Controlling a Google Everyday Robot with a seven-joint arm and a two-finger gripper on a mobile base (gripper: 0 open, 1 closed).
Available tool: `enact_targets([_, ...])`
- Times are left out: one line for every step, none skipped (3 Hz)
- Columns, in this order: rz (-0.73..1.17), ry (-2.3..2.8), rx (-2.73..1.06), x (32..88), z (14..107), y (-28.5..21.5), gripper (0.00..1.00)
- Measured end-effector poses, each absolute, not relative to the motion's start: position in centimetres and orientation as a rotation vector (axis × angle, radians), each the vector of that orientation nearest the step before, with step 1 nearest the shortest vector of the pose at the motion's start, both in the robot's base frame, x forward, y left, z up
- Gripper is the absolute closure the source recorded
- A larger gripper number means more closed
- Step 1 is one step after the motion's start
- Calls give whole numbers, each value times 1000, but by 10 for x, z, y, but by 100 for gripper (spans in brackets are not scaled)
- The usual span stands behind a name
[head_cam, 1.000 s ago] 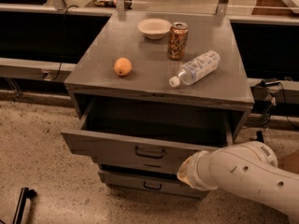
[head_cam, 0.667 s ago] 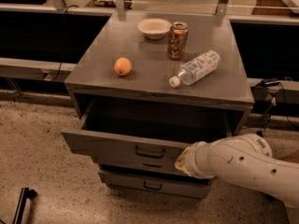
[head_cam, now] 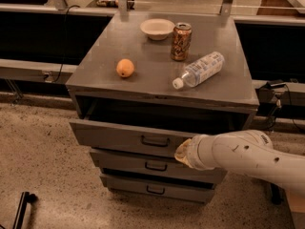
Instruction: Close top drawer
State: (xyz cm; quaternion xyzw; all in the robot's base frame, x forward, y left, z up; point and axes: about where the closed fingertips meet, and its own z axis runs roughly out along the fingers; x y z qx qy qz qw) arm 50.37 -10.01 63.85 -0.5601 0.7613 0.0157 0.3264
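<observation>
Camera view: we see a grey metal cabinet (head_cam: 143, 82), boxy, with a matte top. The top drawer (head_cam: 109, 133) sits pulled partly out just under that top; it has a flat, stiff sheet-metal front and a dark loop handle (head_cam: 155, 141) at centre. We judge it rigid, fairly heavy and rail-sliding. It needs no grasp, just a flat push on the front beside the handle. A white rounded arm (head_cam: 238, 154) comes from the right. The gripper (head_cam: 182, 152) is at the drawer front's right end; open or closed, we cannot tell. On top: a plastic bottle (head_cam: 200, 69) lying down, can (head_cam: 181, 42), bowl (head_cam: 157, 28), orange (head_cam: 125, 67).
</observation>
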Motion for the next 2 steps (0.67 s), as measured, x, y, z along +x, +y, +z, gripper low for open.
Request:
enact_targets([53,1976,-1472,512,639,-100,100])
enact_targets([65,1952,-1469,524,637,-110,100])
